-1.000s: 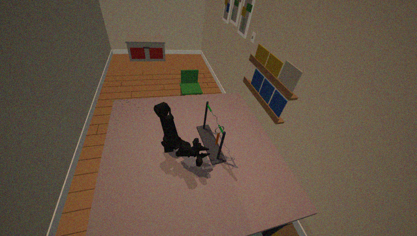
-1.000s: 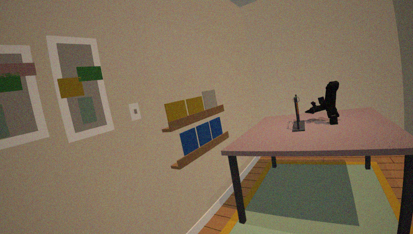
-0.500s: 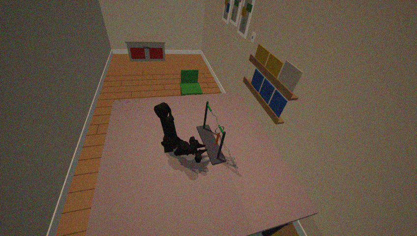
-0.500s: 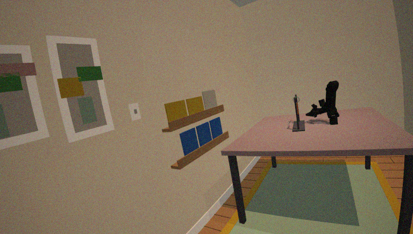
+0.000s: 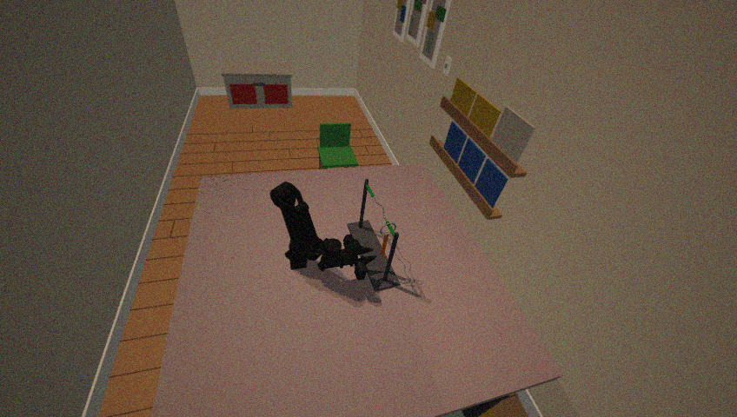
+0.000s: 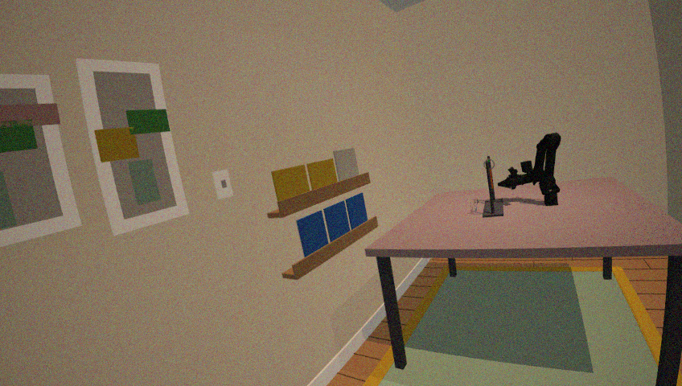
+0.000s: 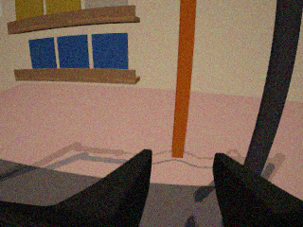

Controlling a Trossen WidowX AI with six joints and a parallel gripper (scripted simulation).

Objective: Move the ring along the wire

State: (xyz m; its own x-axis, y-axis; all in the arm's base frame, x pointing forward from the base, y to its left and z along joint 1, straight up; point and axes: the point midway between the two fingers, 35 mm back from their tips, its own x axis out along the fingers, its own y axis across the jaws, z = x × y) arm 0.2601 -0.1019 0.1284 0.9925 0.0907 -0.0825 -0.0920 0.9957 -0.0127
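The ring (image 5: 385, 234) (image 6: 484, 165) hangs around the green wire part (image 5: 390, 228) beside the near post (image 5: 391, 258) (image 7: 276, 85). Its orange handle (image 5: 384, 244) (image 7: 184, 80) hangs straight down. The far post (image 5: 363, 203) has another green part (image 5: 369, 190) at its top, and the thin grey wire (image 5: 380, 205) runs between the green parts. My gripper (image 5: 373, 254) (image 6: 499, 184) (image 7: 182, 159) is partly open and empty, on the robot's side of the stand. In the wrist view the handle's lower end shows between the fingertips, but beyond them. The ring and wire are outside the wrist view.
The dark base plate (image 5: 365, 237) (image 6: 492, 208) (image 7: 172, 200) joins both posts on the pink table (image 5: 289, 335) (image 6: 531, 229). In the wrist view the near post stands right of the handle, beyond the right finger. Wall shelves (image 5: 478, 135) are well behind the stand.
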